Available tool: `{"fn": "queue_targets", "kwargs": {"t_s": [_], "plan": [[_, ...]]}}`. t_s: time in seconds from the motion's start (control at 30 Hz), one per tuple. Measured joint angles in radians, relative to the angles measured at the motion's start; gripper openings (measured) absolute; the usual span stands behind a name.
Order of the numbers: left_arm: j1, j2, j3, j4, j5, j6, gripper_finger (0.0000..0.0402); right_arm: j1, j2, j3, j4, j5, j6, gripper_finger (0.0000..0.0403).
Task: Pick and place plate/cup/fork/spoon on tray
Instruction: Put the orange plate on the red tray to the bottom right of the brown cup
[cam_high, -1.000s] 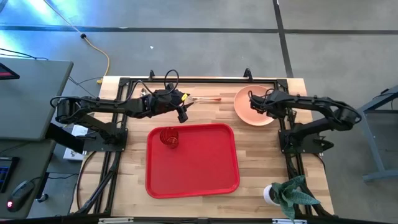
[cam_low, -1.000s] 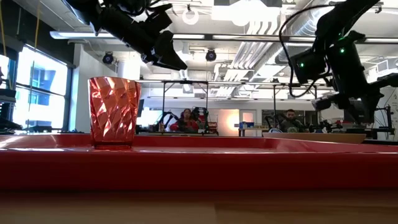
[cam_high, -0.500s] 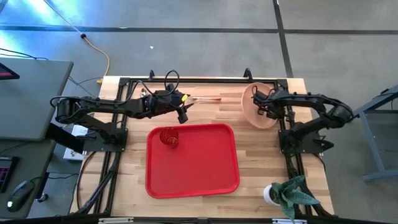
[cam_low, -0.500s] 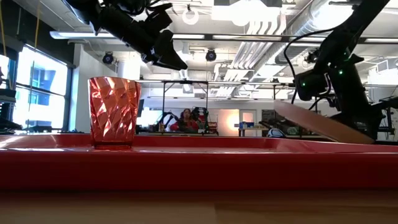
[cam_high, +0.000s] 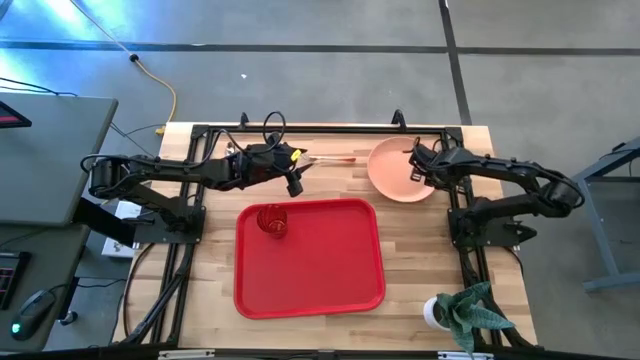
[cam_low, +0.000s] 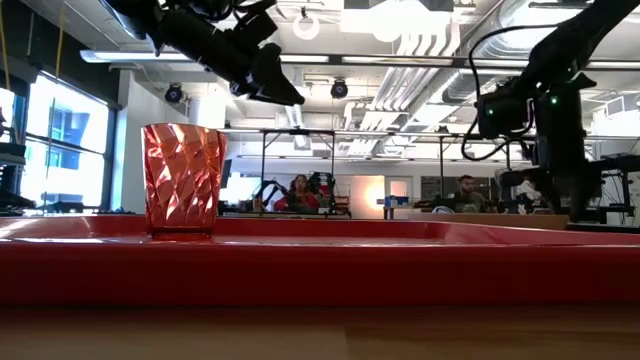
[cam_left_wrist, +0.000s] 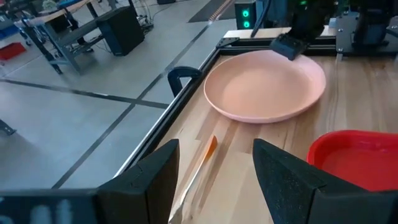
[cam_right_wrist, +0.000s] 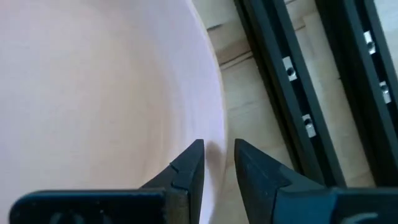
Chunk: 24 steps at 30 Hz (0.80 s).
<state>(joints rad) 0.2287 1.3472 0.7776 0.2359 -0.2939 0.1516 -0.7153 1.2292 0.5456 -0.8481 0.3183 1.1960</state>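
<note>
The salmon-pink plate lies level at the table's far right and also shows in the left wrist view. My right gripper is part open around its rim. The orange-red cup stands upright in the red tray's far left corner. One orange-handled utensil lies on the table beyond the tray; whether it is the fork or the spoon I cannot tell. My left gripper hovers open above that utensil's left end. My right gripper loosely straddles the plate's rim on its far right side, one finger inside the plate and one outside. The fingers come from above, pointing down. The plate sits level on the table.
Black frame rails run along the table's far edge and both sides. A potted plant stands at the near right corner. Bare wood lies between the tray and the right arm's base. People sit in the room beyond.
My right gripper tipped the plate up on edge, its left side raised, then brought it back down level. The plate now lies a little farther toward the table's left edge than a second ago.
</note>
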Motion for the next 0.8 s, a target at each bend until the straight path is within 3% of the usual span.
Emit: {"fn": "queue_targets", "kwargs": {"t_s": [0.23,0.53,0.8], "plan": [[0.0,0.0,0.0,0.002,0.0,0.01,0.0195,0.0,-0.008,-0.118,0.195,0.003,0.006,0.0062],[0.0,0.0,0.0,0.002,-0.001,0.026,0.0195,0.118,-0.122,-0.142,0.248,0.099,0.016,0.0005],[0.0,0.0,0.0,0.01,-0.002,0.071,0.0195,0.289,-0.288,-0.143,0.241,0.307,0.001,0.0]]}}
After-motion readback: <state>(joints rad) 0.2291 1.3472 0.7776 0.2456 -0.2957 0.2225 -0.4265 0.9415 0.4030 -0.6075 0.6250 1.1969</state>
